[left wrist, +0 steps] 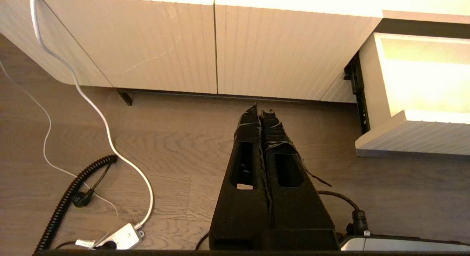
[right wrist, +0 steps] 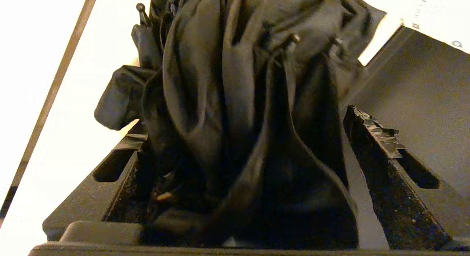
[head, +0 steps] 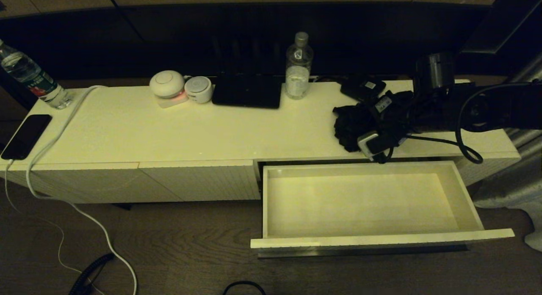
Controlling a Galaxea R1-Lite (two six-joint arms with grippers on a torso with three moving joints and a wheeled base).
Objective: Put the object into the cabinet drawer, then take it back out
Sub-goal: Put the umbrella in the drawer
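Note:
The object, a black fabric bundle (head: 352, 126) with folds, lies on the cabinet top at the right, just behind the open cabinet drawer (head: 381, 241). The drawer is pulled far out and its cream inside holds nothing. My right gripper (head: 363, 125) reaches in from the right and is open, one finger on each side of the bundle (right wrist: 235, 101). A strip of free space shows between the fabric and one finger (right wrist: 382, 138). My left gripper (left wrist: 260, 110) is shut on nothing and hangs over the wooden floor in front of the ribbed cabinet panels.
Behind the bundle lie a small black box with a white label (head: 363, 88), a water bottle (head: 299, 66) and a flat black slab (head: 247, 92). Two white round devices (head: 167, 85) stand further left. A phone (head: 25, 136), a second bottle (head: 29, 77) and a white cable (head: 51, 147) are at the far left.

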